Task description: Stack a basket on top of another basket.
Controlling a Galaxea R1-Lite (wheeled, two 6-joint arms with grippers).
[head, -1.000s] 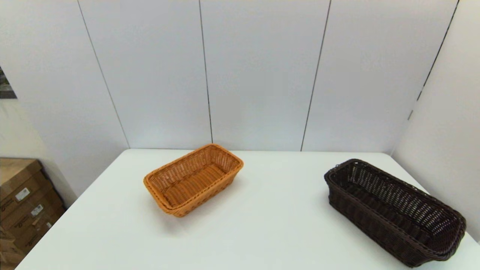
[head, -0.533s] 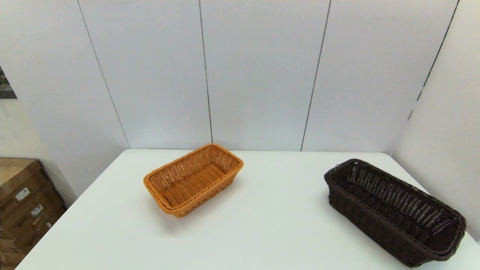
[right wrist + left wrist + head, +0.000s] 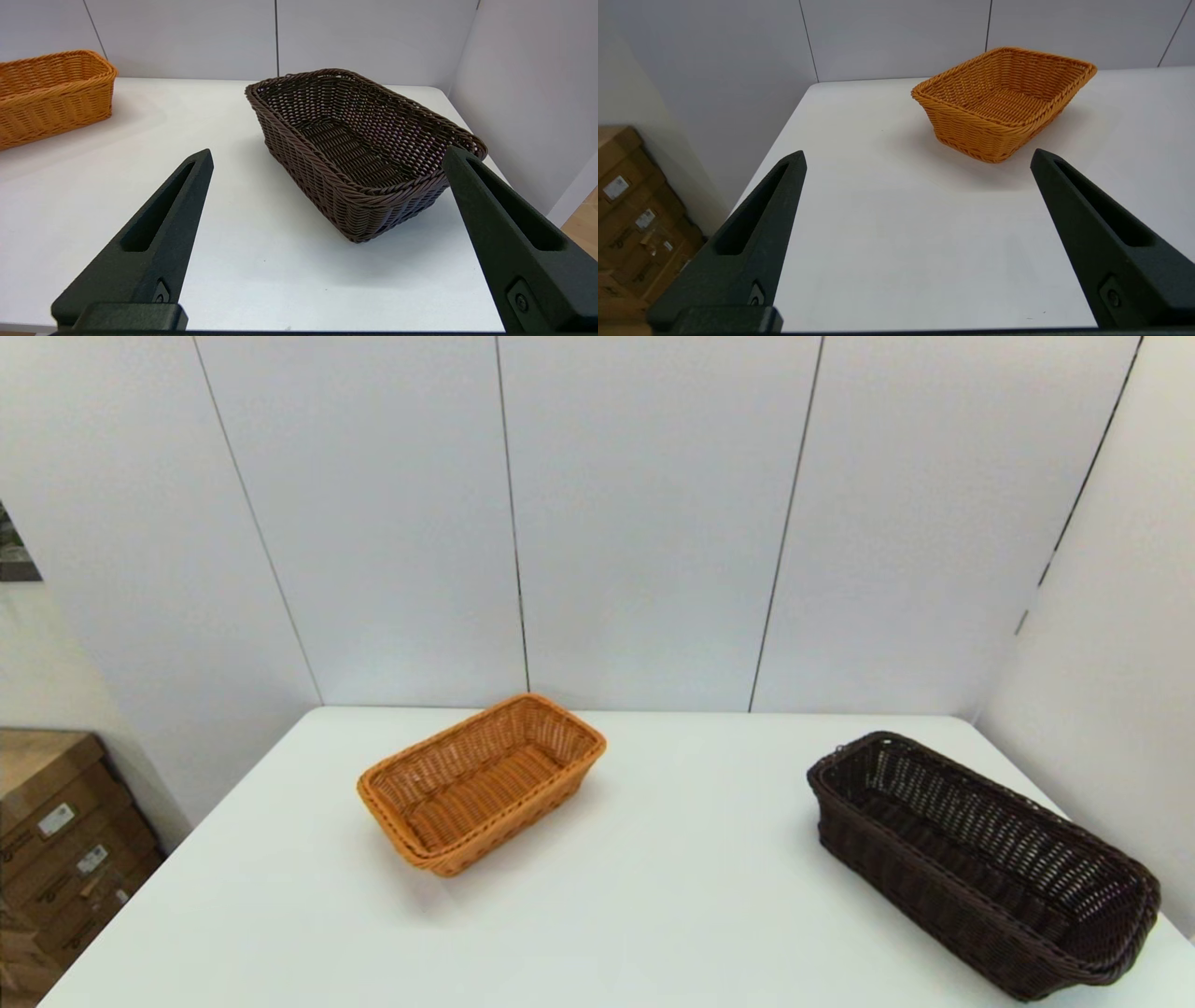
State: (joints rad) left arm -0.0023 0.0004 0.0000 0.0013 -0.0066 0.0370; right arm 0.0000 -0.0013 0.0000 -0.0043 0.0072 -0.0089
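the left hand (image 3: 917, 158) has two long matte black fingers (image 3: 752, 233), each a tapering wedge with a pointed tip and a finely grained surface. a narrow elongated slot is sunk into each finger's face, and a small round screw sits near each base. the right hand (image 3: 327, 156) looks alike: black wedge fingers (image 3: 509, 233), the same recessed slots, a screw by each base.

We see a white table (image 3: 653, 915) beneath our fingertips | cardboard boxes (image 3: 56, 840) off the table, beyond our left gripper's outer side | panelled wall (image 3: 644, 523) ahead.
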